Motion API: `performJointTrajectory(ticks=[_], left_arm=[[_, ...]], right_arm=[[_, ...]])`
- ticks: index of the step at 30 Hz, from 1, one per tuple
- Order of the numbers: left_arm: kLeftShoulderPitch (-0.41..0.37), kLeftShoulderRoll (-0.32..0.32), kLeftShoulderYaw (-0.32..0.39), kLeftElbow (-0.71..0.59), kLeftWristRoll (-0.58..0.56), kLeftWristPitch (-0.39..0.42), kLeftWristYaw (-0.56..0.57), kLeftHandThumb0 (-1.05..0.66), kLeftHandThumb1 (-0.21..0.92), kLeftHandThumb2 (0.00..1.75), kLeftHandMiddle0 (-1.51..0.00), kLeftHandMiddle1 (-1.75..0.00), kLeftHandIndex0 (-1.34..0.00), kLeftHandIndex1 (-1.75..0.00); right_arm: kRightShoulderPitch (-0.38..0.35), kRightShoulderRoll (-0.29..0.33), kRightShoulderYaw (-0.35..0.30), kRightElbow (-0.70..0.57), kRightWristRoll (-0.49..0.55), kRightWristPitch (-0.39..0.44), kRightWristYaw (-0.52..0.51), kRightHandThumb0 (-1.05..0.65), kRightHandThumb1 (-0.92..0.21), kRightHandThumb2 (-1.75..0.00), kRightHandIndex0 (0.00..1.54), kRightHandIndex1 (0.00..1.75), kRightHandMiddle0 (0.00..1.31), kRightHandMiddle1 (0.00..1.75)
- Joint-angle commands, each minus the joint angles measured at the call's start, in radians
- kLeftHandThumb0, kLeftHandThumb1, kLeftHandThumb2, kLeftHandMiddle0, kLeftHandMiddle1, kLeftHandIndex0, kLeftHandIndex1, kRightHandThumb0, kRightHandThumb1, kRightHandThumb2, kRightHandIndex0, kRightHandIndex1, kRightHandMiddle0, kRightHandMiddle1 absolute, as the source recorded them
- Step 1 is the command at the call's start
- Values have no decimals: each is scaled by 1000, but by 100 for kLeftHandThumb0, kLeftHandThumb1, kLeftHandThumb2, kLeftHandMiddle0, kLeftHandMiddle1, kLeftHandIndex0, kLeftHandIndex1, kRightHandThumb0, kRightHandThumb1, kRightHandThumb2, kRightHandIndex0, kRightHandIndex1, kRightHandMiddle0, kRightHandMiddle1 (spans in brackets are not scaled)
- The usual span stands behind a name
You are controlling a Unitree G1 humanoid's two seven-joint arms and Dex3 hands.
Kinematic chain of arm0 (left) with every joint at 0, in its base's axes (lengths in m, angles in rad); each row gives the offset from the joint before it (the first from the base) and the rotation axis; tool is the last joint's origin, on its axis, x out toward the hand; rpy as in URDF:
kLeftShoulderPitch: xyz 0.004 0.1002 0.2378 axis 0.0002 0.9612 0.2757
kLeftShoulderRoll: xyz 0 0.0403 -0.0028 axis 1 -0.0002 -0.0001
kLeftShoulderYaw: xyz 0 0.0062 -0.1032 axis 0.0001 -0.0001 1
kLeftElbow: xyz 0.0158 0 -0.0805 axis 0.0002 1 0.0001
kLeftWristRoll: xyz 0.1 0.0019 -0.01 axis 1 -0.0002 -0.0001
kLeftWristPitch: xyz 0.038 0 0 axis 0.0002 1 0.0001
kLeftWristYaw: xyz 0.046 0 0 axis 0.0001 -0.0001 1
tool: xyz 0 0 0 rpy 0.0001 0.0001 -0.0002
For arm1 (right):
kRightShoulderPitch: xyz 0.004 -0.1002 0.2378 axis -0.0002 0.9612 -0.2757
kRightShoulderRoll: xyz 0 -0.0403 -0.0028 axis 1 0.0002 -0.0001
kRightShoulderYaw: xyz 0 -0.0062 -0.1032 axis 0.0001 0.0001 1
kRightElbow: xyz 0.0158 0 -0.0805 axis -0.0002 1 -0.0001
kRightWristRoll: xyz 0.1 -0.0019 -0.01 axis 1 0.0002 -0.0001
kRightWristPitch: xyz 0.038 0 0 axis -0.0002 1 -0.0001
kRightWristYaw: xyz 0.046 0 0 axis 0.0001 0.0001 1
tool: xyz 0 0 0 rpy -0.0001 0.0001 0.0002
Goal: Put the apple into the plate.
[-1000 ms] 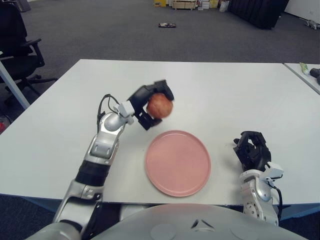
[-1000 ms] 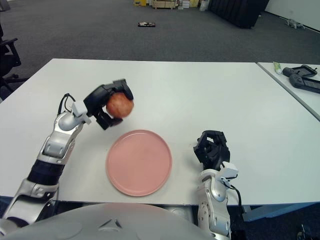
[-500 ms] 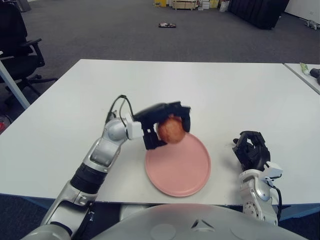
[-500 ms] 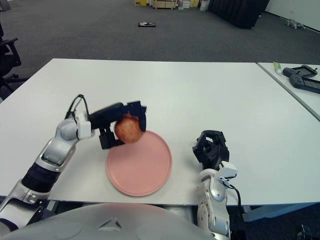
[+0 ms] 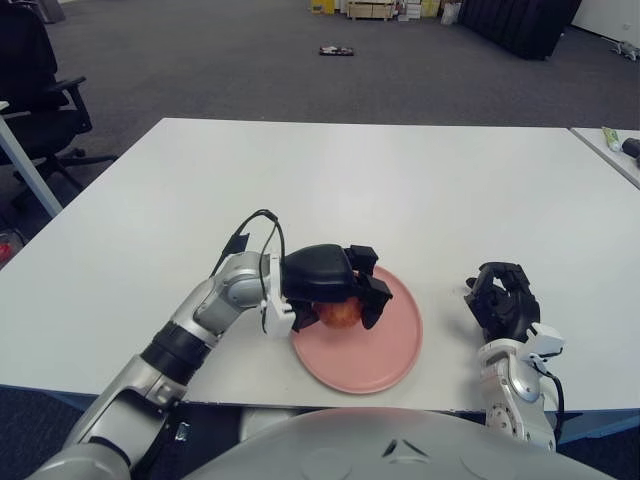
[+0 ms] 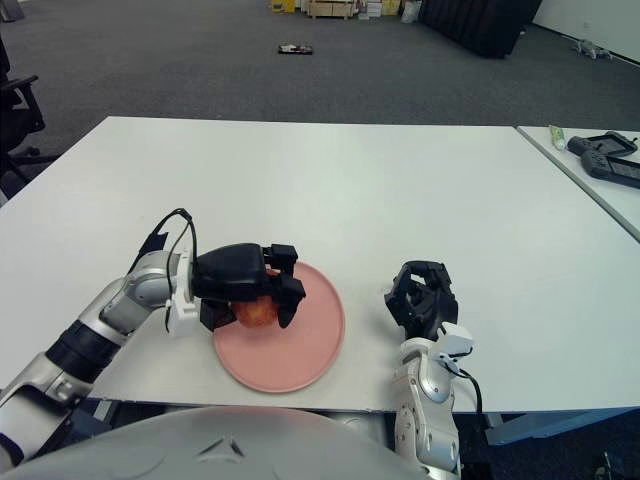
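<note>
The left robot hand (image 5: 335, 290) is seen lowered over the left part of the plate (image 5: 390, 340), its fingers (image 5: 376, 296) curled down around the apple (image 5: 339, 314). The apple is seen over the plate's left half, mostly covered by the palm from above; whether it touches the plate cannot be told. The right robot hand (image 5: 503, 302) is shown to the right of the plate, apart from it, fingers curled inward with nothing held. A dark controller-like device (image 6: 604, 155) on a neighbouring table at the far right is shown mostly in the right eye view; only its tip is caught in the left eye view. An office chair (image 5: 35, 85) is shown clearly in the left eye view only. Counted: one apple, one plate, one white worktop (image 5: 400, 180), two robot hands.
</note>
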Motion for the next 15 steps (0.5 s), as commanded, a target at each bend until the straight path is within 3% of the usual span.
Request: performJointTrajectory(ticks=[1, 4, 10, 15], left_arm=[[-20, -11, -1, 22, 80, -31, 78, 56, 11, 157, -78, -175, -95, -175], [1, -18, -9, 51, 130, -43, 131, 56, 11, 157, -78, -175, -94, -175], [-1, -29, -34, 147, 314, -117, 340, 56, 11, 157, -78, -175, -96, -175], [-4, -26, -74, 174, 520, -128, 574, 56, 11, 157, -78, -175, -96, -175]], right_arm=[[-16, 25, 0, -3, 0, 4, -1, -40, -60, -97, 76, 175, 40, 175], [-17, 25, 0, -4, -1, 7, -1, -40, -60, -97, 75, 175, 40, 175], [-20, 31, -3, -6, 6, 12, -8, -40, -60, -97, 75, 175, 40, 175], [-20, 34, -6, -7, 12, 15, -10, -40, -60, -97, 75, 175, 40, 175]])
